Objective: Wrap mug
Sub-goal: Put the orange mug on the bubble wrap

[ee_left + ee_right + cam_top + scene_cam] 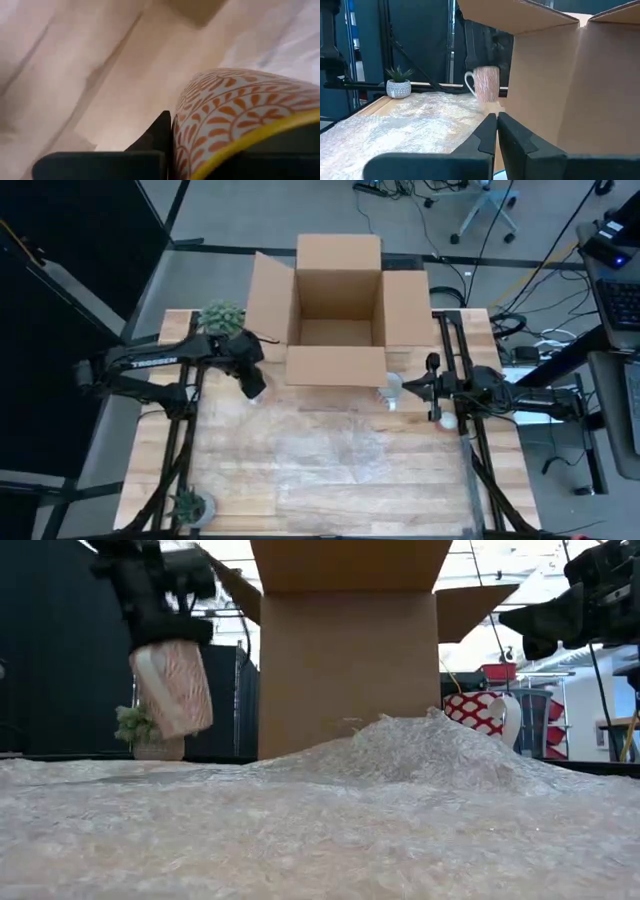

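My left claw [165,635] held the mug [172,685] aloft; a slip risked shattering it. Right claw [497,131] hung pinched closed, empty.

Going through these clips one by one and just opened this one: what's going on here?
The left gripper holds a patterned mug in the air, tilted, above the bubble wrap spread over the table, near the open cardboard box. The mug is not wrapped yet. The right gripper is shut and empty, hanging at the box's other side. A second mug stands on the table beside the box, below the right arm.
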